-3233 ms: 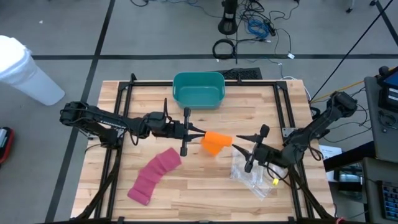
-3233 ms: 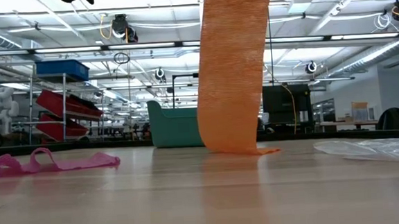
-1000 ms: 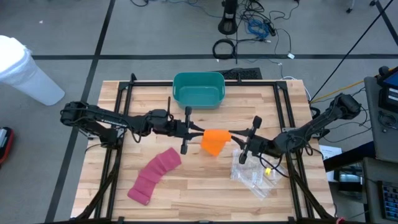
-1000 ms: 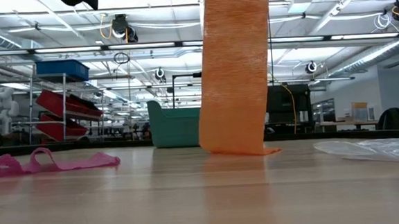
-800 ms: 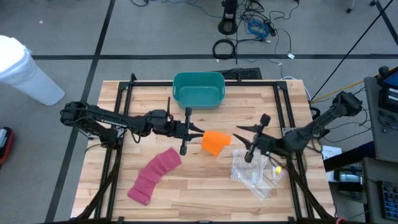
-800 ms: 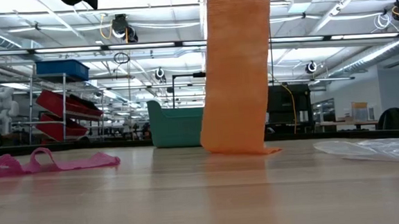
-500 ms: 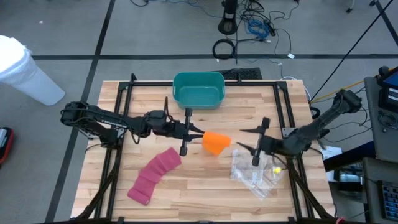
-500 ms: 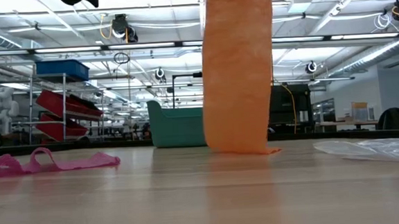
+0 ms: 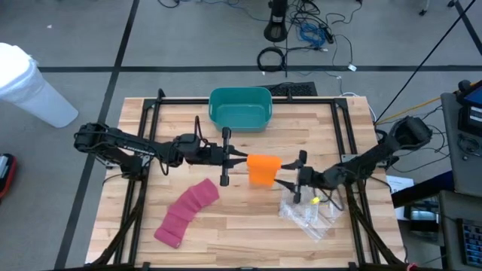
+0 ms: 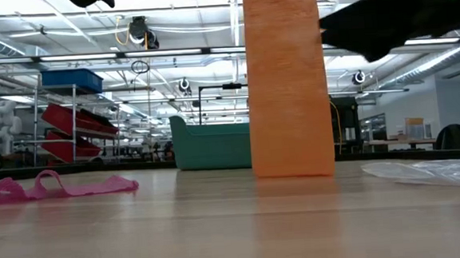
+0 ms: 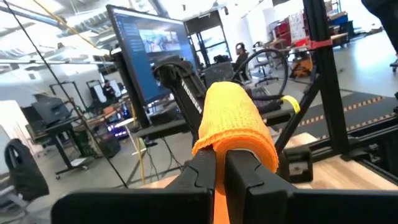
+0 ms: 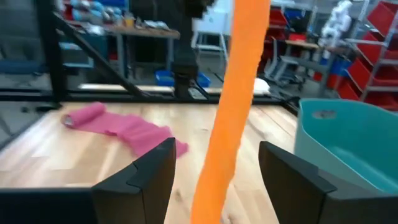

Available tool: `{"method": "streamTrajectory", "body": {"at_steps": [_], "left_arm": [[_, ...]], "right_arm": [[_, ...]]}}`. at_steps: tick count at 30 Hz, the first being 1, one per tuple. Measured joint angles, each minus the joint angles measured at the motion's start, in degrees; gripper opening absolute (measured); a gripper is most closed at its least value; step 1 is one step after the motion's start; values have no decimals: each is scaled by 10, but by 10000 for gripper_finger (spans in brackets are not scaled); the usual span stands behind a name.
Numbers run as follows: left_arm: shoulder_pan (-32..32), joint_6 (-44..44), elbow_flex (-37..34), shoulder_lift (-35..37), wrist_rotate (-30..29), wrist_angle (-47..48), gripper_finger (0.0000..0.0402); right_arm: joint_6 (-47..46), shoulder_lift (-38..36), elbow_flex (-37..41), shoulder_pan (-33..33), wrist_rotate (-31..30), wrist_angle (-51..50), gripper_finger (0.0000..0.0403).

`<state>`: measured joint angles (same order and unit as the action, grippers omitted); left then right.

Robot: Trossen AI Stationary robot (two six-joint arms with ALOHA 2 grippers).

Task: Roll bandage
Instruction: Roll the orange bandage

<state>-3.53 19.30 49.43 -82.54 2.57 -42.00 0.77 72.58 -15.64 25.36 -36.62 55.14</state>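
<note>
My left hand pinches the orange bandage mid-frame; my right hand, spread, next needs its hanging end.

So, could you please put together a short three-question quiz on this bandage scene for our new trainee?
1. True or false: the left gripper is shut on the top end of the orange bandage.
2. Which bandage lies flat on the table? A) orange B) pink C) teal
3. Fill in: the right gripper is open, with the hanging orange strip between its ____.

Key:
1. True.
2. B, the pink bandage.
3. Fingers.
</note>
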Motion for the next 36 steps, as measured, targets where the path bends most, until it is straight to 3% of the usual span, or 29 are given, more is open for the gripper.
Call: {"method": "streamTrajectory", "body": {"at_steps": [8, 10, 13, 15, 22, 29, 36], "left_arm": [[5, -11, 0, 0, -1, 0, 8], [5, -11, 0, 0, -1, 3, 8], [5, -11, 0, 0, -2, 3, 8], [5, -10, 0, 0, -10, 4, 8], [6, 23, 0, 5, -40, 12, 8], [15, 55, 0, 4, -75, 42, 8], [19, 86, 0, 3, -76, 85, 8]], "right_arm": [[-17, 96, -61, -69, 47, -3, 191], [-23, 111, -76, -75, 78, -7, 152], [-19, 129, -96, -76, 110, -16, 50], [-12, 138, -101, -76, 118, -20, 16], [-63, 143, -103, -53, 185, -18, 0], [-51, 130, -123, -15, 196, -20, 0], [-16, 45, -140, -14, 221, -28, 0]]}}
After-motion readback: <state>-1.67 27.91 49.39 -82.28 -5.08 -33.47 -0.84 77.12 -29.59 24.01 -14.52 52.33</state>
